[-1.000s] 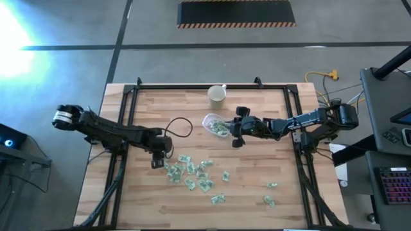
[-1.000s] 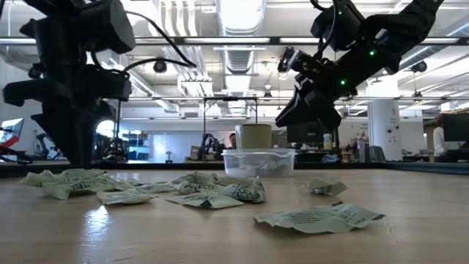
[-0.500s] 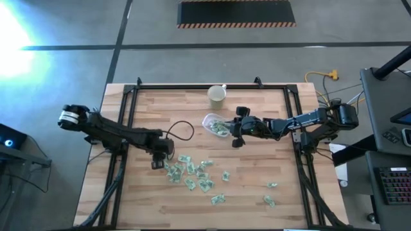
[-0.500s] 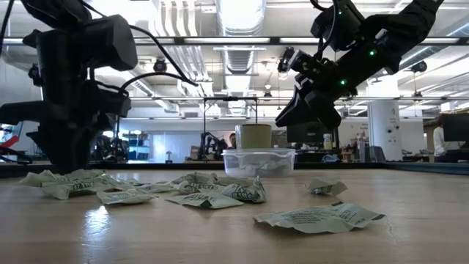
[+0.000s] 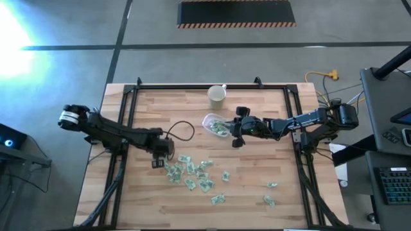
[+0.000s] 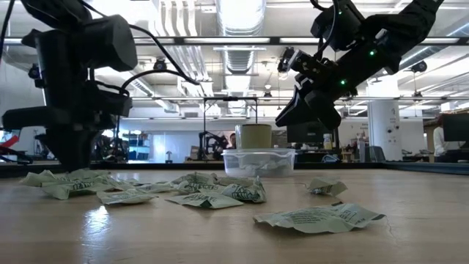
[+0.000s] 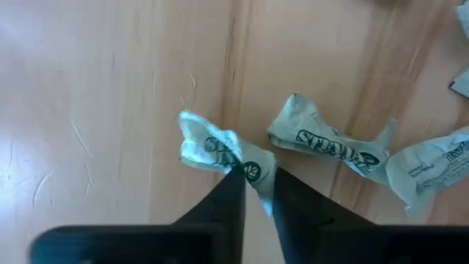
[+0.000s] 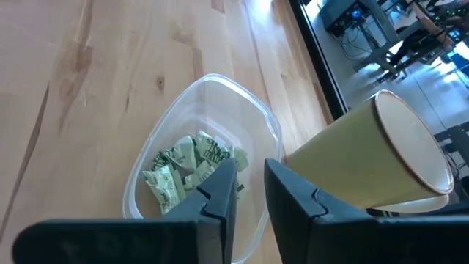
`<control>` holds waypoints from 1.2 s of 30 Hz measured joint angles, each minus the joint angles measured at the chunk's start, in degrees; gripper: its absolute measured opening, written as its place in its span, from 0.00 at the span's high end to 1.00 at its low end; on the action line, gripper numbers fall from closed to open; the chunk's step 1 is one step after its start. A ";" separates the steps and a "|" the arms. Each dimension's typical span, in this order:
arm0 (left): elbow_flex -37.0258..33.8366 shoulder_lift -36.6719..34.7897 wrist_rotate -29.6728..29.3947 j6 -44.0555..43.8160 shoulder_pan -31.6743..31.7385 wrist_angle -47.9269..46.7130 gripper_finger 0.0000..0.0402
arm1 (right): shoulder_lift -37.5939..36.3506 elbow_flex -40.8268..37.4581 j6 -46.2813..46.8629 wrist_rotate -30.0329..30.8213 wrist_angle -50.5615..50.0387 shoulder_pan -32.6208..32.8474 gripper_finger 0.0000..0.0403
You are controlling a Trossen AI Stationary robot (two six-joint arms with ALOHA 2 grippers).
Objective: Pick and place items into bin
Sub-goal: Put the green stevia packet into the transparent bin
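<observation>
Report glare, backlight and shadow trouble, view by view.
High view: glare whitens the floor at top left, off the table. Low view: ceiling lights backlight the left end effector and right end effector into silhouettes; a sheen lies on the table before the packets. Wrist views: even light, no glare on the bin.

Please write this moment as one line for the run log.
left gripper: shut on packet, at pile edge | right gripper: narrow gap, empty, above bin | bin: some packets inside
</observation>
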 joint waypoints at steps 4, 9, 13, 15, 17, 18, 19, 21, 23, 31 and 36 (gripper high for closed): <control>0.24 -0.09 -0.61 0.95 0.00 -0.26 0.99 | 0.00 0.00 -0.13 0.00 -0.01 0.00 0.85; 3.79 -0.11 -7.60 2.60 0.00 -3.61 0.98 | 0.00 0.00 -0.13 0.00 0.00 0.00 0.84; 7.59 -0.15 -14.42 8.81 0.00 -2.12 0.98 | 0.00 0.00 -0.36 0.00 0.00 0.00 0.85; 8.96 -0.13 -17.52 13.54 0.03 2.06 0.98 | 0.00 0.00 -0.40 0.00 0.00 -0.02 0.85; 9.66 -0.13 -20.13 19.43 0.09 8.77 0.98 | -0.01 0.00 -0.38 0.00 0.00 0.00 0.85; 9.82 -0.13 -21.07 22.80 0.14 12.66 0.98 | -0.02 0.00 -0.40 0.00 0.01 0.00 0.85; 9.88 -0.13 -21.60 26.26 0.33 16.77 0.98 | -0.02 0.00 -0.40 0.00 0.00 0.00 0.85; 9.69 -0.13 -21.95 32.97 0.89 25.03 0.98 | -0.02 0.00 -0.38 0.00 0.01 0.00 0.85; 9.66 0.28 -22.08 38.14 1.93 31.03 0.98 | -0.07 0.00 -0.38 0.00 0.00 0.00 0.85; 9.55 4.95 -22.12 44.74 9.42 42.80 0.98 | -0.67 0.00 -0.57 0.04 -0.23 0.00 0.86; 9.87 10.95 -21.58 44.81 13.18 49.50 0.98 | -3.08 0.00 -0.34 0.17 -2.88 0.00 0.85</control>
